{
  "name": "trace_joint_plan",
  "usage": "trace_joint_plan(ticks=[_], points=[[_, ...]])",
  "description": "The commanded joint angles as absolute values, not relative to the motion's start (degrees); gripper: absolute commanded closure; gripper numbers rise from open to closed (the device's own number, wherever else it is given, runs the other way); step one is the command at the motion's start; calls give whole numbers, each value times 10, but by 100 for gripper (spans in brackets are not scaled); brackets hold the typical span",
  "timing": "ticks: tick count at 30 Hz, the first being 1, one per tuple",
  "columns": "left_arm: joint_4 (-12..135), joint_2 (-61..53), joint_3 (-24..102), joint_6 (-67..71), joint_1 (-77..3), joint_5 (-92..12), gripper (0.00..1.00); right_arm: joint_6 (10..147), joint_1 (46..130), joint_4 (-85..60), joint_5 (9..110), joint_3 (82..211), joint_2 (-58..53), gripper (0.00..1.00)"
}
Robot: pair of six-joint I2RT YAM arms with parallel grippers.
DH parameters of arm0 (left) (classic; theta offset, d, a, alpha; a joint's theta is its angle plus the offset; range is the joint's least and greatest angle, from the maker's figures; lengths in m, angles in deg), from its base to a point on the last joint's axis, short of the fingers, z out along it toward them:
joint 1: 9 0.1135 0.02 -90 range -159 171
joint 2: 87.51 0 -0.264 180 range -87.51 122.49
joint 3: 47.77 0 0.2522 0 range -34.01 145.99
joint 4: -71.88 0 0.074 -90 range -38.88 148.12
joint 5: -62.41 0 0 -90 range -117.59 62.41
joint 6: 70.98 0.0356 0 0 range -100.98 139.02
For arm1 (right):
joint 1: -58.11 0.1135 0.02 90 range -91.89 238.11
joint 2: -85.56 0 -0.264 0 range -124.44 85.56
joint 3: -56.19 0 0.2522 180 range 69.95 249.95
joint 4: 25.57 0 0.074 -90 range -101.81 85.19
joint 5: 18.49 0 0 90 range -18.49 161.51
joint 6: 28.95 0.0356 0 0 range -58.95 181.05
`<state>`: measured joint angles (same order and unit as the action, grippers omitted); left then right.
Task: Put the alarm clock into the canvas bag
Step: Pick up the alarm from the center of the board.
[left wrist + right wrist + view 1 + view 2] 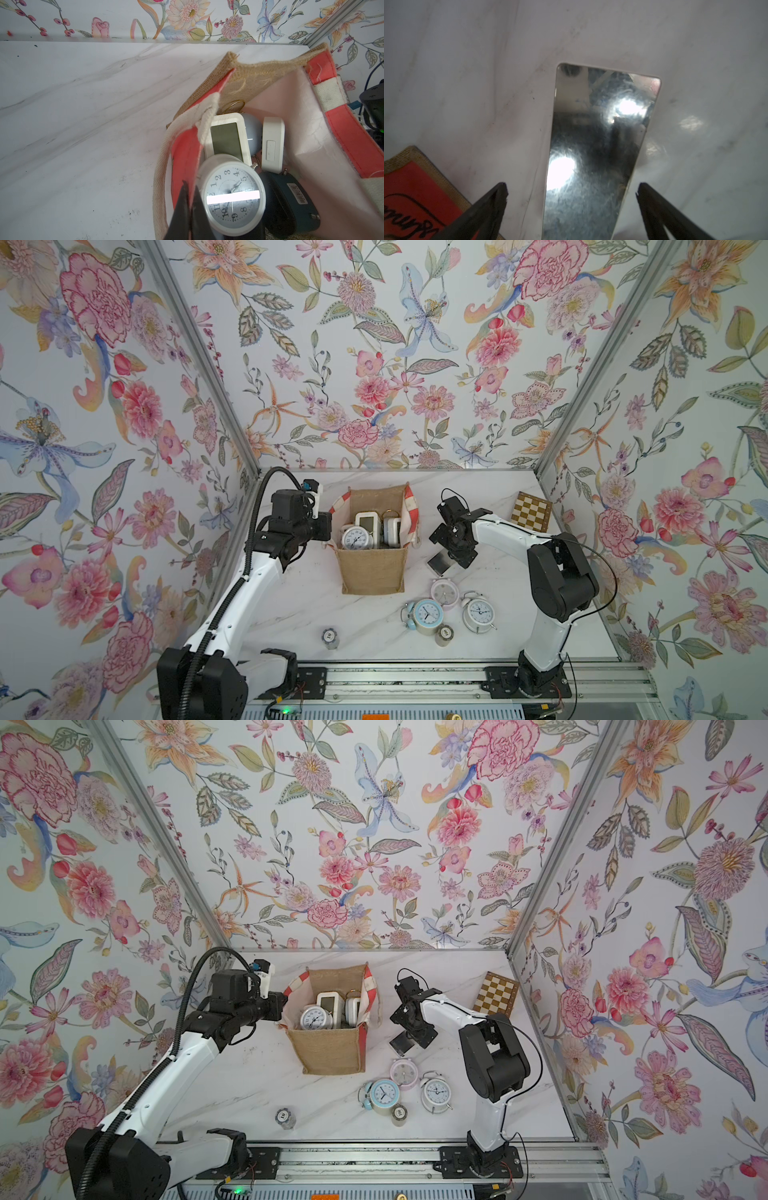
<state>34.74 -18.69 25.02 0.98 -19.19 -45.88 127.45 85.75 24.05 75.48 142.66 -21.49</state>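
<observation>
The canvas bag (372,568) (332,1048) stands upright mid-table, its mouth open. Inside lie a white round alarm clock (354,538) (232,195), a white digital one (227,139) and others. My left gripper (330,527) (190,187) is shut on the red edge of the bag's side panel (187,149). Just right of the bag, my right gripper (451,558) (571,189) hangs open over a flat mirror-faced slab (438,563) (600,145) lying on the table, one finger on each side. In front stand a pink (444,592), a blue (426,614) and a white twin-bell alarm clock (478,612).
A chessboard (531,512) lies flat at the back right corner. A small grey cylinder (444,634) sits just in front of the blue clock, and a small round jar (330,637) stands near the front left. Flowered walls close in three sides of the marble table (291,605).
</observation>
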Motion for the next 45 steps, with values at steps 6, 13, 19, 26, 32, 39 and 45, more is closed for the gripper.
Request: trace_joint_plan(ticks=[6, 13, 19, 26, 32, 39, 45], points=[[386, -197, 259, 7, -193, -466, 96, 1285, 861, 262, 775, 1443, -245, 5], [389, -196, 261, 5, -193, -470, 96, 1278, 862, 262, 784, 1444, -242, 17], [396, -192, 259, 1, -192, -476, 95, 1272, 862, 262, 791, 1440, -233, 23], [410, -183, 258, -7, -194, -489, 90, 1261, 860, 262, 805, 1441, -216, 33], [415, -173, 257, -11, -196, -494, 85, 1236, 859, 262, 830, 1451, -193, 41], [429, -164, 253, -17, -200, -502, 86, 1167, 856, 241, 866, 1462, -146, 45], [433, -157, 253, -19, -205, -505, 91, 1053, 857, 152, 859, 1445, -74, 45]])
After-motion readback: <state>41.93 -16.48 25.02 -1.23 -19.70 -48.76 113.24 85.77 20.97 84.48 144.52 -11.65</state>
